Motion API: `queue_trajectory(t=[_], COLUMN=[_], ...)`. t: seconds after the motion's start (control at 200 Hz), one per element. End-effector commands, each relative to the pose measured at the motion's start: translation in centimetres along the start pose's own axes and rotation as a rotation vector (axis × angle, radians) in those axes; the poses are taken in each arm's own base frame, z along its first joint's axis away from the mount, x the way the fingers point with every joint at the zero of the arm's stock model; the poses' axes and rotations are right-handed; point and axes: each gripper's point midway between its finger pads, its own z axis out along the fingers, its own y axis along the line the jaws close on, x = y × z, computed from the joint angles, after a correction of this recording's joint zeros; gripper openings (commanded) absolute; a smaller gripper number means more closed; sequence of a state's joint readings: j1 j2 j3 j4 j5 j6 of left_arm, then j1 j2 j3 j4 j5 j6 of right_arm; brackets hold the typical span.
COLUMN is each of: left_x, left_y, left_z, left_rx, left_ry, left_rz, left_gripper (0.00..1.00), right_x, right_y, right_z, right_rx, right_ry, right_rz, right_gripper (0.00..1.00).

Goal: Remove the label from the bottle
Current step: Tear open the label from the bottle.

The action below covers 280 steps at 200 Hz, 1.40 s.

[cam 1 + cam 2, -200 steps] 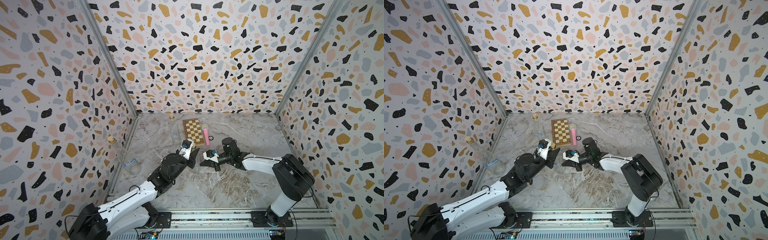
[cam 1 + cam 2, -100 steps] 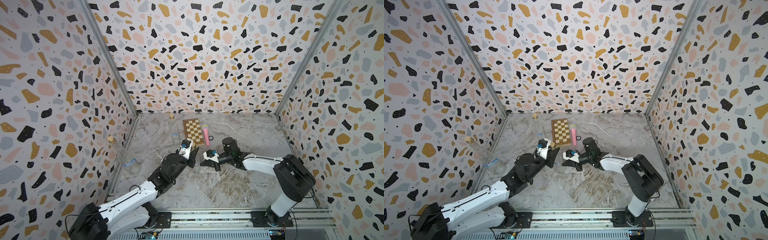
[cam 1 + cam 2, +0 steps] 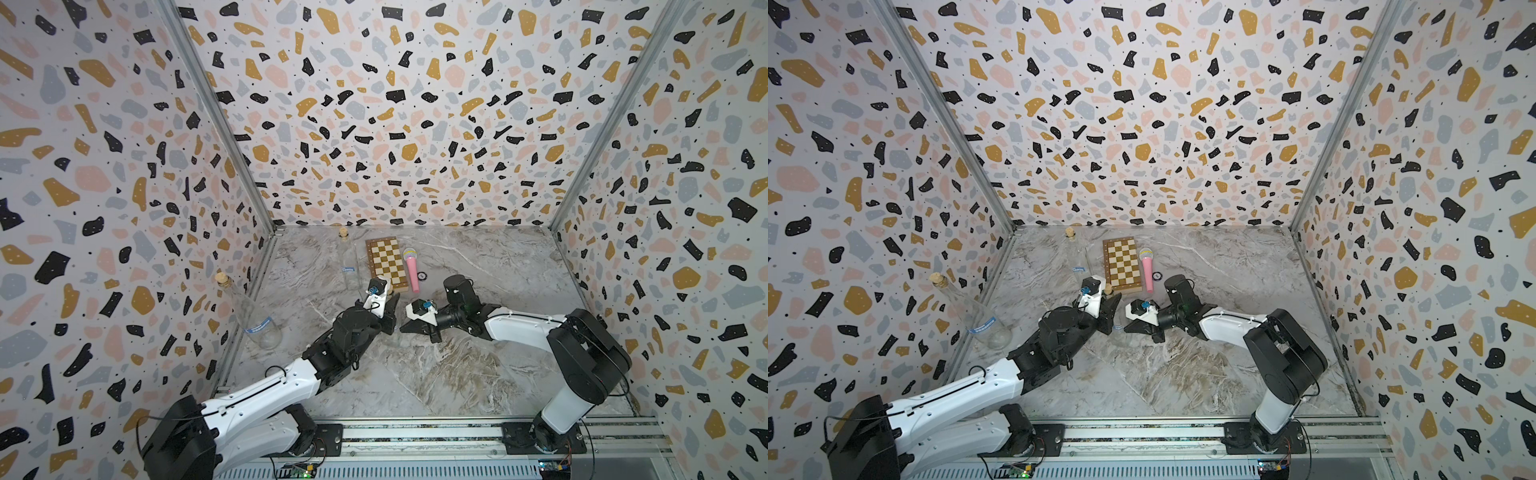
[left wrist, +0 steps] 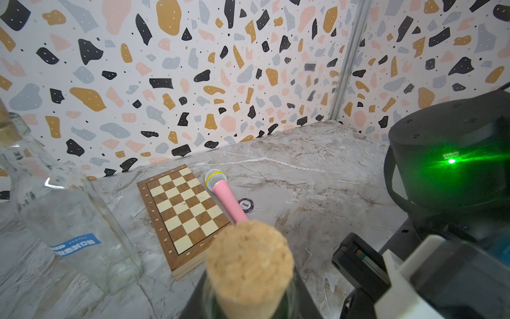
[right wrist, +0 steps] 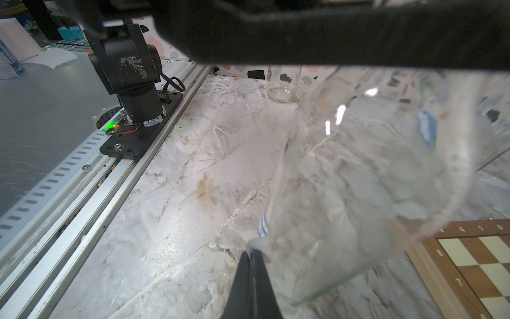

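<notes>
The marble tabletop [image 3: 457, 374] carries the whole work area. Both arms meet near its centre, in front of the chessboard [image 3: 386, 262]. The bottle [image 5: 358, 179], clear glass closed with a cork [image 4: 248, 265], sits between the two grippers and appears tilted. Its base is off the tabletop. The left gripper [image 3: 1109, 311] is closed around the upper part of the bottle and steadies it, with one black finger crossing the glass in the right wrist view. The right gripper [image 5: 252, 255] has its jaws fully together at the lower side of the bottle, and appears to pinch a small white corner lifted from the label [image 5: 263, 229]. The rest of the blue-and-white strip lies against the glass. Task status, as a judgement: the peel is started but not completed. The bottle is secured and an edge is gripped, and the strip must yet be drawn clear of the glass. Two spare bottles stand apart, one at the side wall [image 3: 253, 320] and one at the back [image 3: 351, 266]. A pink microphone [image 3: 412, 270] and a poker chip [image 3: 422, 275] lie just beside the chessboard.
</notes>
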<state>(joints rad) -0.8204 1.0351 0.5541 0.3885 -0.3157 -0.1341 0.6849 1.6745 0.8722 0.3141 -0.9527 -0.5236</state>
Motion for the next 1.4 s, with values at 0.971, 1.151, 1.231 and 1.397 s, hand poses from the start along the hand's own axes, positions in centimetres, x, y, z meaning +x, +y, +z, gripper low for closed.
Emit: queue_trajectory(t=[0.971, 1.151, 1.231, 1.397], left_x=[-2.7, -2.6, -2.6, -2.7], left_y=[0.8, 0.8, 0.8, 0.8], left_z=[-0.3, -0.3, -0.3, -0.3], left_rx=[-0.127, -0.129, -0.131, -0.131], left_ry=[-0.088, -0.088, -0.088, -0.091], left_rz=[0.005, 0.008, 0.012, 0.015], left_gripper=[0.00, 0.00, 0.00, 0.00], right_x=[-1.8, -1.8, -1.9, -2.1], right_y=[0.9, 1.1, 1.2, 1.3], right_z=[-0.4, -0.4, -0.4, -0.4], right_rx=[-0.024, -0.027, -0.030, -0.033], right_ry=[-0.012, -0.011, -0.011, -0.013], right_rz=[-0.041, -0.043, -0.043, -0.049], right_gripper=[0.02, 0.02, 0.01, 0.01])
